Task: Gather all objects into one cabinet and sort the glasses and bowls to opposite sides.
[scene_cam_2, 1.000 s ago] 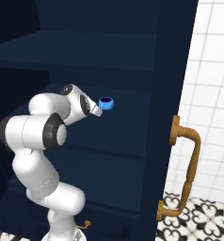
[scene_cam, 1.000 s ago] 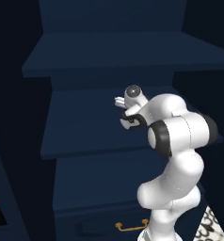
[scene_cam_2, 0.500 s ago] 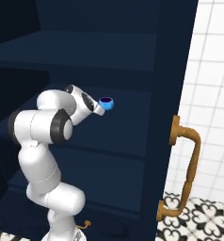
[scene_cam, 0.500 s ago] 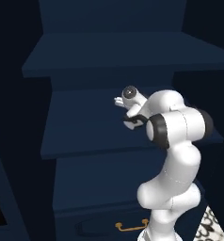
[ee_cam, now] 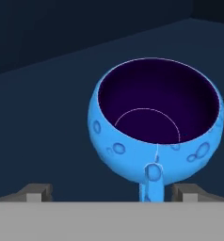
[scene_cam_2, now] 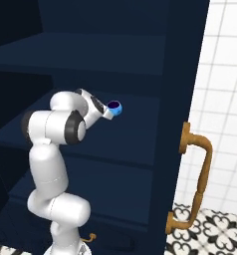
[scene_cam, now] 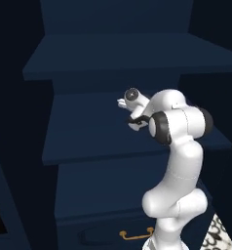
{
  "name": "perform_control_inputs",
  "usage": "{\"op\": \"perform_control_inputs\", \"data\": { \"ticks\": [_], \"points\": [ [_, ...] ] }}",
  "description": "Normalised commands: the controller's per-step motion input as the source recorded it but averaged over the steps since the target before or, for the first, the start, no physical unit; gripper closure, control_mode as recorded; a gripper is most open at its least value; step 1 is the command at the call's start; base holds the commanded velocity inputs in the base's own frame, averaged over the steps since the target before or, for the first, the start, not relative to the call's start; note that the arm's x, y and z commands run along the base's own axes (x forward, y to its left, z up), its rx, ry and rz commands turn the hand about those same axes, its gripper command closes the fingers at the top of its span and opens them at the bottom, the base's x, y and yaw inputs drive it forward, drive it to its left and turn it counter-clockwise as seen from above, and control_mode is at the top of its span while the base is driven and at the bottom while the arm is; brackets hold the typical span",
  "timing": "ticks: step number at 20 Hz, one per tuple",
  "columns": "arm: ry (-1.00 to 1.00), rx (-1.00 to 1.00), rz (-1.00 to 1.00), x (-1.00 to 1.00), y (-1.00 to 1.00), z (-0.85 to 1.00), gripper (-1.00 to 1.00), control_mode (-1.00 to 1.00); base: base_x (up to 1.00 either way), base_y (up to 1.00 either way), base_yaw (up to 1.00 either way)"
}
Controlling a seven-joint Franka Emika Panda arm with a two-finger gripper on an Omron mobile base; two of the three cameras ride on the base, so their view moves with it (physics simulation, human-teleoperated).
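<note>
- Step in hand, by my read: going for the blue bowl [ee_cam: 154, 127] – one of the two bowls to be sorted
- Blue bowl: fills centre of hand view, tilted, dark purple inside facing up, pale pitted outside, short handle on its side. Sits on a navy shelf [scene_cam: 88, 132]
- In right base view the same bowl [scene_cam_2: 114, 107] shows mid-frame, just beyond the wrist; whether it touches the hand there – can't tell, too small
- Hand [ee_cam: 107, 194]: jaws spread wide, nothing clasped. Its two grey fingertips [ee_cam: 36, 192] rise at lower left & lower right of hand view, bowl's handle between them but bowl body above and beyond the tips
- Left base view: arm [scene_cam: 179, 161] rises from lower right, elbow bent, wrist reaching toward the shelf near frame centre; bowl hidden behind the wrist
- Next move, as I judge: ease fwd so tips straddle the rim or wall, then close. Round slick wall = could squirt out; rim pinch looks safer
- Door [scene_cam_2: 182, 124] w/ long curved brass handle [scene_cam_2: 197, 184] stands at right of right base view
- Counts: blue bowl 1; brass door handle 1; small brass pull [scene_cam: 136, 235] at lower centre of left base view 1
</note>
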Motion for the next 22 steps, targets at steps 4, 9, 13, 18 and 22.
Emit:
{"op": "perform_control_inputs", "data": {
  "ticks": [4, 9, 13, 18, 22],
  "points": [
    [0.00, 0.00, 0.00, 0.34, -0.10, -0.05, -1.00, -1.00, 0.00, 0.00, 0.00],
    [0.00, 0.00, 0.00, 0.03, 0.00, 0.00, -1.00, -1.00, 0.00, 0.00, 0.00],
    [0.00, 0.00, 0.00, 0.00, 0.03, -0.01, 1.00, -1.00, 0.00, 0.00, 0.00],
    [0.00, 0.05, -0.01, 0.00, -0.07, 0.00, 1.00, -1.00, 0.00, 0.00, 0.00],
    [0.00, 0.08, 0.00, 0.00, -0.10, 0.00, 1.00, -1.00, 0.00, 0.00, 0.00]
  ]
}}
